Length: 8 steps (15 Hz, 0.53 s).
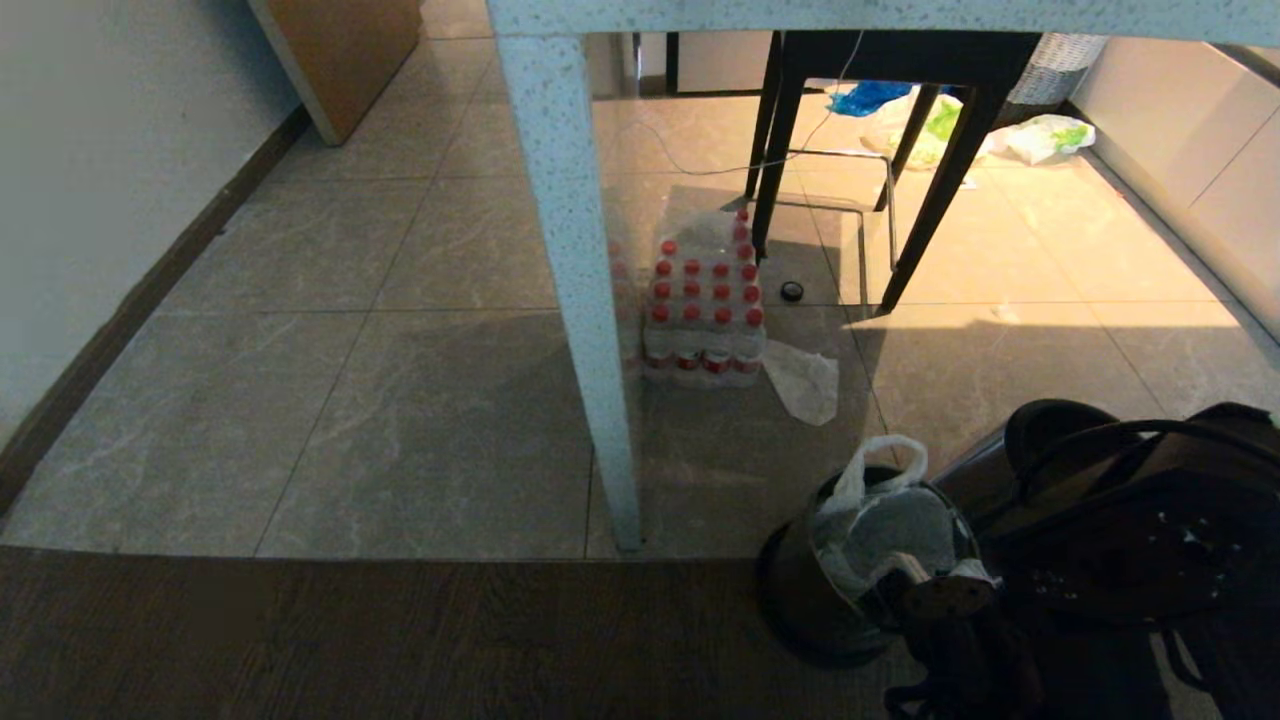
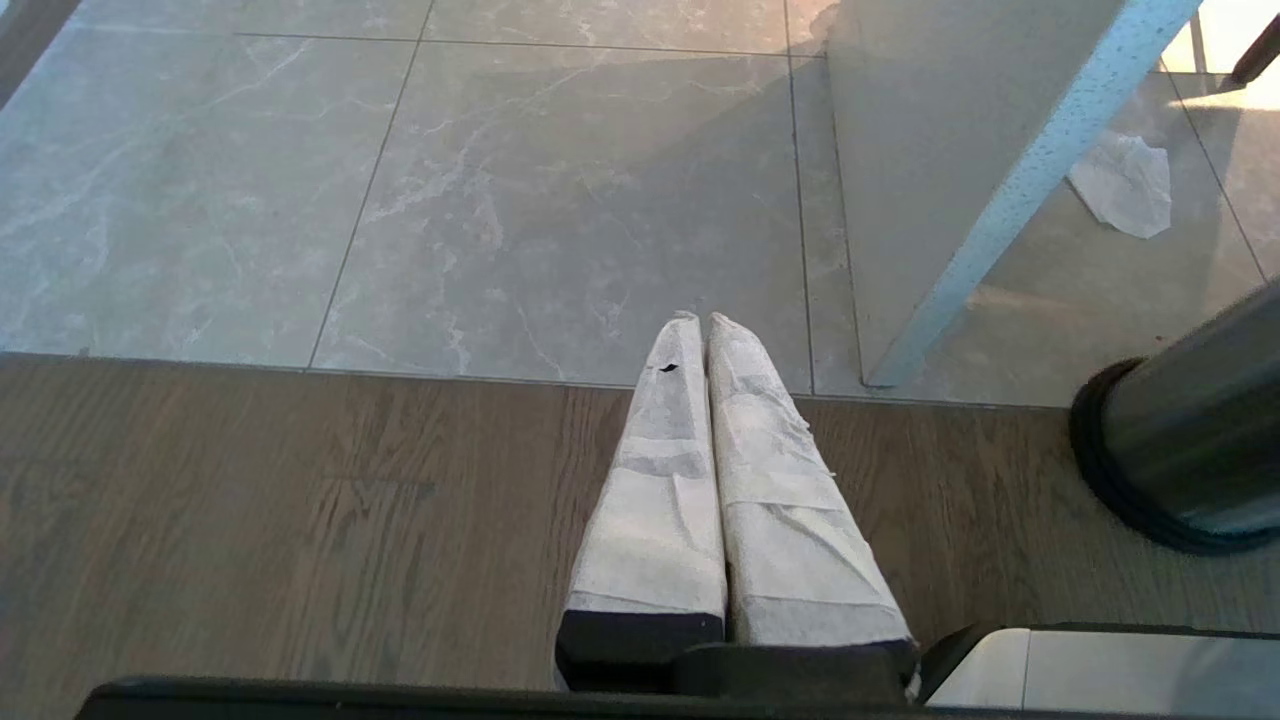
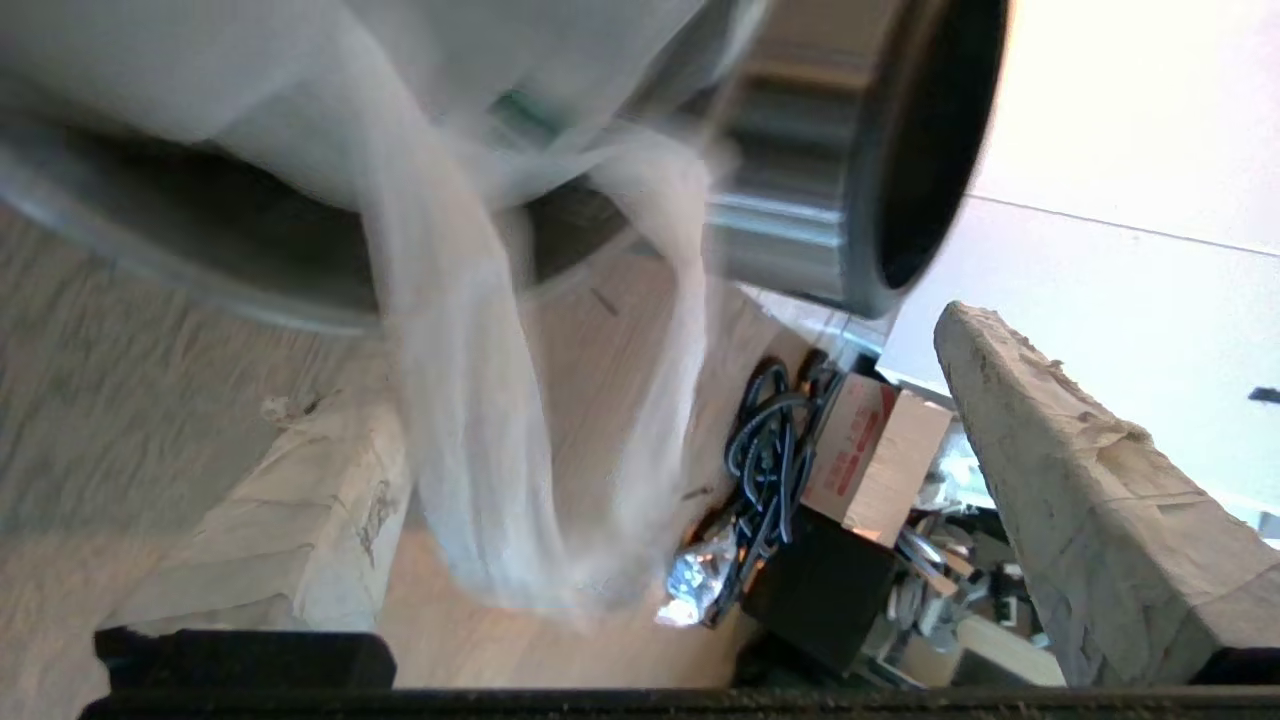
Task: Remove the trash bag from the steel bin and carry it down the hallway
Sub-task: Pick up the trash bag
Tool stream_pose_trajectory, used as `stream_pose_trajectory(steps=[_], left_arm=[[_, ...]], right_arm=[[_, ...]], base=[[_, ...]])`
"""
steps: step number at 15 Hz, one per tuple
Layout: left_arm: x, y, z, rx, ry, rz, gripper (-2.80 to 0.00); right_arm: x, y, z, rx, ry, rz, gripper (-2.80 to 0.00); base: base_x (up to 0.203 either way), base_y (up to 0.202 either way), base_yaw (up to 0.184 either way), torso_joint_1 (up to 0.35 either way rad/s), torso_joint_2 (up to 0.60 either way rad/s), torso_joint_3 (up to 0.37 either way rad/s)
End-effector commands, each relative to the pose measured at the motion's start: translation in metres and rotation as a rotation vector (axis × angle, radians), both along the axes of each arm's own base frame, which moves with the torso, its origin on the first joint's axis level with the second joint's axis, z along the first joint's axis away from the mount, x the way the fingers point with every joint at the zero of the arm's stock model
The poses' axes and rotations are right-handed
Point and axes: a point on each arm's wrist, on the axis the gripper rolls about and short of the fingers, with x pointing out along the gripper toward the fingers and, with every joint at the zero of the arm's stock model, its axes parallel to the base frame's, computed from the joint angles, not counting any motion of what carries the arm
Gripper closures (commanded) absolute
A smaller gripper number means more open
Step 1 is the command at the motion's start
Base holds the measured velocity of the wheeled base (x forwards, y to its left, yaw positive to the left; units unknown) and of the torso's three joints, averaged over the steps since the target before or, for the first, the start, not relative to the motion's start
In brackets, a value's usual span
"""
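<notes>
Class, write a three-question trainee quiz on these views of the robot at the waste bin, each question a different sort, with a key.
1. True or false: the thin white translucent trash bag sits inside the round dark steel bin.
2. Right gripper is: A open, B shut.
3. Fill in: the shrink-wrapped pack of red-capped bottles stands beside the speckled white table ____.

Key: 1 true; 2 A; 3 leg.

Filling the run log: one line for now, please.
right hand: open around trash bag handle loop | bag: in steel bin | left hand: shut, parked
</notes>
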Motion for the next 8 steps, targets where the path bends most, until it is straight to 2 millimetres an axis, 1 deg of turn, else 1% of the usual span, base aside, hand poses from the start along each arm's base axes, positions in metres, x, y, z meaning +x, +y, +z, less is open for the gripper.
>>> stream_pose_trajectory(steps=[1, 2, 5, 8], left_arm=[[-0.0001, 0.0000, -0.0002, -0.001, -0.001, 0.000, 0.00], [-0.0001, 0.0000, 0.0000, -0.001, -0.002, 0.000, 0.00], [-0.0001, 0.0000, 0.0000, -0.001, -0.001, 0.000, 0.00], [-0.0001, 0.0000, 0.0000, -0.001, -0.002, 0.000, 0.00]], right_arm=[[-0.0034, -0.0014, 0.0106, 0.010, -0.023, 0.001, -2.80], [-0.0061, -0.0021, 0.0119, 0.007, -0.019, 0.005, -2.80], [-0.0056, -0.0017, 0.0163, 0.017, -0.035, 0.004, -2.80], [0.0024, 0.0026, 0.0172, 0.035, -0.065, -0.001, -2.80]], base=[[0.000, 0.000, 0.000, 0.000, 0.00, 0.000], [0.000, 0.000, 0.000, 0.000, 0.00, 0.000], [0.000, 0.000, 0.000, 0.000, 0.00, 0.000], [0.000, 0.000, 0.000, 0.000, 0.00, 0.000]])
